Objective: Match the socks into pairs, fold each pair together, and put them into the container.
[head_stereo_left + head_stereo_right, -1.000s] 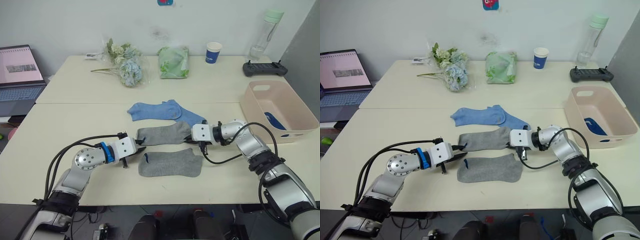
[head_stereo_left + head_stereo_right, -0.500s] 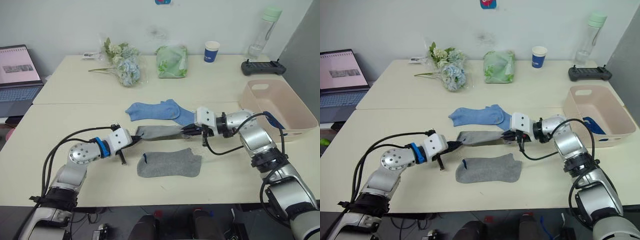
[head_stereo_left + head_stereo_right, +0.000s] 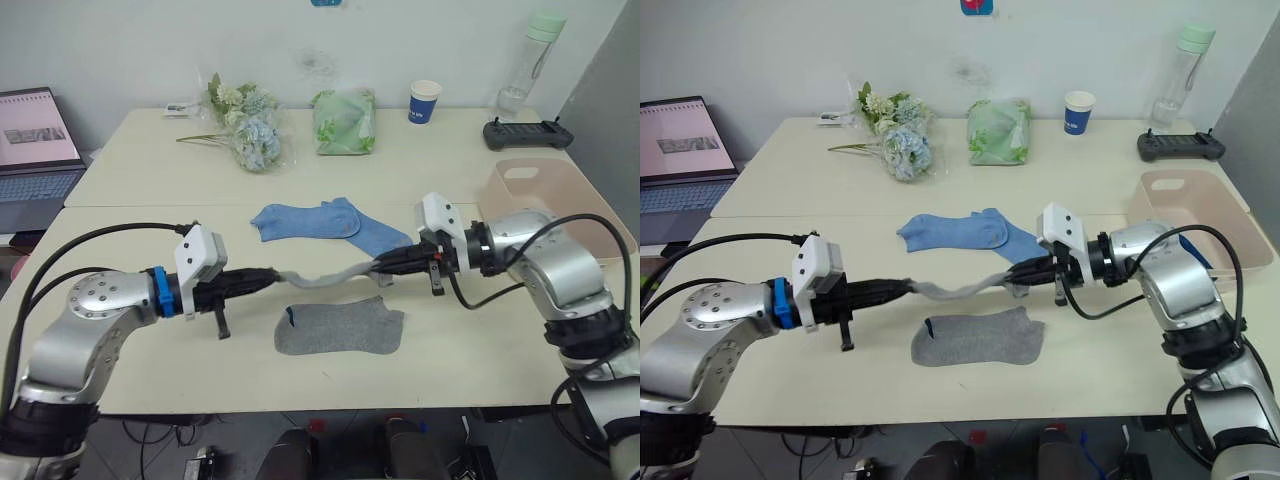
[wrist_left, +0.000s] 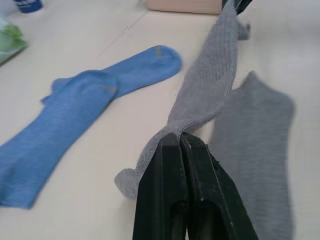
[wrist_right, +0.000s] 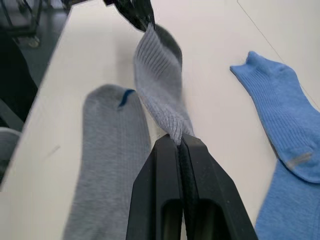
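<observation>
We see one grey sock [image 3: 330,275] strung in the air between the two tools: the left tool [image 3: 268,277] is closed on one end and the right tool [image 3: 383,265] is closed on the other, so the sock sags in a twisted band above the desk [image 3: 150,215]. The second grey sock [image 3: 340,327] lies flat just below it, close to the near edge of the desk, with bare desk open on both of its sides. Two light blue socks [image 3: 320,220] lie overlapping just behind the lifted sock, near the seam where two desk tops meet. The pink tub [image 3: 520,190] sits at the right edge of the desk, behind the right arm. Along the far edge stand a bunch of flowers [image 3: 245,125], a green bag [image 3: 347,122], a blue paper cup [image 3: 425,102], a bottle [image 3: 530,65] and a black controller [image 3: 527,133]; we cannot read the mark on the cup. A laptop [image 3: 35,150] is open to the left.
</observation>
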`<state>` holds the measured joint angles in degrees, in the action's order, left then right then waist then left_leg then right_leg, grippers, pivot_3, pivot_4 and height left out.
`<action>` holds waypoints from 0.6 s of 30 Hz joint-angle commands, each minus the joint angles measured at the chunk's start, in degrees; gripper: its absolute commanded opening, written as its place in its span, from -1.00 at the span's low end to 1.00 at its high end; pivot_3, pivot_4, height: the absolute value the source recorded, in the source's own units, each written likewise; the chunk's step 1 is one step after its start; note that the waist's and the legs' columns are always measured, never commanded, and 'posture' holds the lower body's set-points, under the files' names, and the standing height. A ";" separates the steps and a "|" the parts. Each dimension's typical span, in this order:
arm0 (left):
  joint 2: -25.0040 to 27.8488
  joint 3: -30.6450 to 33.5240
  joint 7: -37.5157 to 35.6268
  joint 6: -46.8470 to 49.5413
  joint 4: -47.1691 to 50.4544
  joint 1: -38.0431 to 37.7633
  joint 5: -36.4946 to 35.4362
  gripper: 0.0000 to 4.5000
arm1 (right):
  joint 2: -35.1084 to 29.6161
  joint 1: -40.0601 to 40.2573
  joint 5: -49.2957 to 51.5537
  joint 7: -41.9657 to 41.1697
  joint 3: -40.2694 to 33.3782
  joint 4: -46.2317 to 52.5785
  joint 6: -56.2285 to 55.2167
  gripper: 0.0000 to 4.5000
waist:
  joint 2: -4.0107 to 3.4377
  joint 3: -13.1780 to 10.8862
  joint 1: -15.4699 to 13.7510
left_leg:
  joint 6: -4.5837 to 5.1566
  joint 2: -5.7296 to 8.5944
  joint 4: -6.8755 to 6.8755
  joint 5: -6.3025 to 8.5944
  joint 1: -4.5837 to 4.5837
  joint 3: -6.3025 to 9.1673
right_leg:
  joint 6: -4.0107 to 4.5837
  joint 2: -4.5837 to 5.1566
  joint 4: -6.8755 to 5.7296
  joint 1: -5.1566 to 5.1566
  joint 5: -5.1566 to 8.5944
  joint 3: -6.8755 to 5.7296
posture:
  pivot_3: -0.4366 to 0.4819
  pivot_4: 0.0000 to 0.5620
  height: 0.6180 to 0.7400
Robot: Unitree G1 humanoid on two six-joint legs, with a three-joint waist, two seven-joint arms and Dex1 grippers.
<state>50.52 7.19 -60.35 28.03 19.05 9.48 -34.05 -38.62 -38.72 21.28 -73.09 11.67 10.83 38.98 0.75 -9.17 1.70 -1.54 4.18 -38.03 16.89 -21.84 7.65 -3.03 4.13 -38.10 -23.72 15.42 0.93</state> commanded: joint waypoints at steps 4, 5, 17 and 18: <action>5.87 5.90 -1.31 14.25 11.53 -3.02 -14.18 -0.99 | -7.40 2.74 17.82 -2.68 -6.34 13.01 19.21 -1.00 | 0.01 -0.02 -0.09 | 0.02 0.01 -0.01 0.01 0.01 -0.01 | 0.00 0.01 0.01 0.04 0.00 -0.01 | -0.05 -0.47 1.00; 6.84 5.91 -2.11 15.30 13.09 -4.37 -15.15 -0.99 | -9.04 3.86 20.79 -3.34 -6.89 15.10 21.75 -1.00 | 0.01 -0.02 -0.08 | 0.02 0.00 -0.01 0.01 -0.01 0.01 | 0.00 0.01 0.05 0.04 0.00 -0.01 | -0.05 -0.47 1.00; 2.07 -6.38 0.74 8.99 6.82 -4.72 -1.46 -0.99 | -7.19 11.97 17.69 5.96 0.05 12.26 18.76 -1.00 | 0.04 -0.04 -0.26 | 0.25 -0.04 0.05 0.14 0.36 -0.08 | 0.01 -0.03 0.10 0.48 0.00 -0.11 | -0.05 -0.47 1.00; 1.64 -7.57 0.86 8.19 4.92 -3.03 0.30 -0.99 | -6.30 10.88 16.45 6.33 0.76 10.30 17.58 -1.00 | 0.04 -0.04 -0.25 | 0.24 -0.04 0.04 0.13 0.37 -0.09 | 0.01 -0.04 0.11 0.47 0.00 -0.11 | -0.05 -0.47 1.00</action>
<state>52.41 0.43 -59.82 38.33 25.20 4.43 -36.14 -45.71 -25.89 38.94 -67.19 12.38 22.27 58.89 0.79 -9.20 1.45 -1.35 4.14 -37.99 17.00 -21.50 7.57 -3.02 4.09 -37.99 -23.29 15.42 0.84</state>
